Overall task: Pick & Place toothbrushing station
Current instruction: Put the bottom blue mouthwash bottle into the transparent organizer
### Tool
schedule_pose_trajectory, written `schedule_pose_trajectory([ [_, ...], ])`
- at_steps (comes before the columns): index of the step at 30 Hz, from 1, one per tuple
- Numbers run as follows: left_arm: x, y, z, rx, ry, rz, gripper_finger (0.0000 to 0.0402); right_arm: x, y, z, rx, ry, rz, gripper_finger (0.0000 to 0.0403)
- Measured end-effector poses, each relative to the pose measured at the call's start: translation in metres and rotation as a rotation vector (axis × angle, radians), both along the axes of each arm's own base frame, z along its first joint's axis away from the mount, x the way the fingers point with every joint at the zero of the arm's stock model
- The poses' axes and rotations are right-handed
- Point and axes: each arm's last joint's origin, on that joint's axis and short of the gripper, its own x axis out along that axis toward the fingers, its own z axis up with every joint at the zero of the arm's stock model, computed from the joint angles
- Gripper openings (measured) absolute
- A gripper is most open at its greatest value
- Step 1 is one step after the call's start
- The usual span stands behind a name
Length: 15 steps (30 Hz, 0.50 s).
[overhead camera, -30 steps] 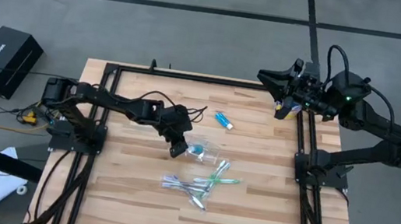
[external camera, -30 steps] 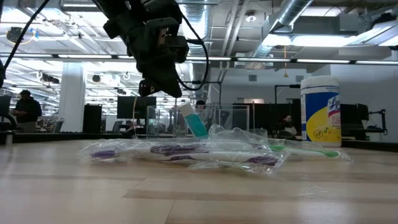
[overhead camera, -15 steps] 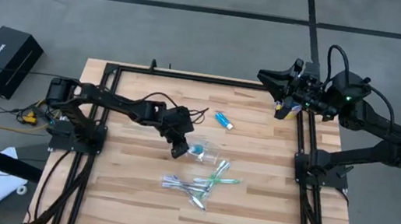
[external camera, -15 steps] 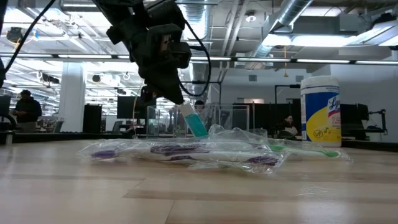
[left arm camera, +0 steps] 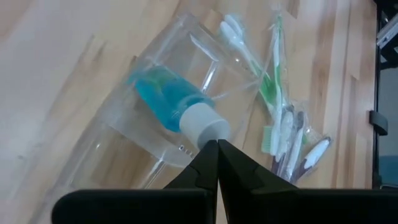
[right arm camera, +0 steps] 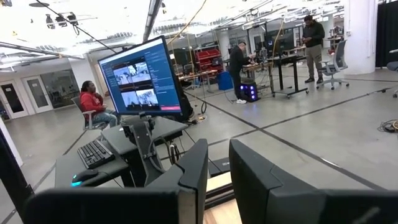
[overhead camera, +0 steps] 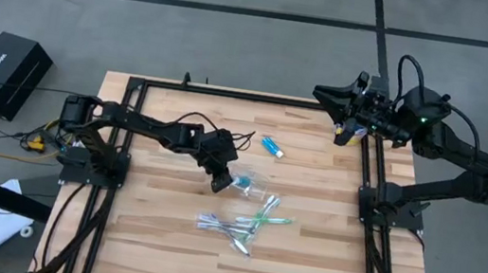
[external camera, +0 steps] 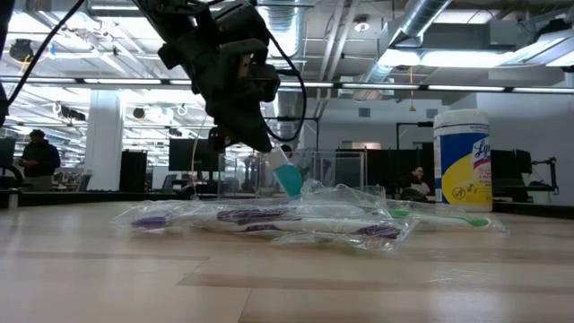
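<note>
Left wrist view: left tool [left arm camera: 217,144] shut, pressing on small blue tube's white cap [left arm camera: 204,125], half inside tipped clear plastic cup [left arm camera: 155,106]. I'd push it deeper before backing away. Right tool [overhead camera: 330,95] idles at two o'clock, slightly open, empty.

Canister [external camera: 462,160] label: partial "Ly", rest unreadable.

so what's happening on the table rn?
The left gripper, fingers shut, is pressing its tips against the white cap of a blue tube sitting tilted inside the clear plastic cup mid-table. A second blue tube lies loose farther back, and the wrapped toothbrushes lie in a pile beside the cup. The right gripper waits at the back right corner, holding nothing.
</note>
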Motion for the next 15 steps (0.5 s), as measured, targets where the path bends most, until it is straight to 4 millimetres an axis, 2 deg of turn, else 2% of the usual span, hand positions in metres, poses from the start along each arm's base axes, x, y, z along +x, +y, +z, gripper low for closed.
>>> schedule_pose_trajectory([
  [7,0.002,0.014,0.004,0.007,-0.034,0.037,0.0000,-0.001,0.001,0.002,0.005,-0.008,0.009,0.0059],
  [15,0.024,0.033,0.029,0.052,-0.136,0.045,0.0000,-0.008,0.002,0.019,-0.011,-0.059,0.028,0.0059],
])
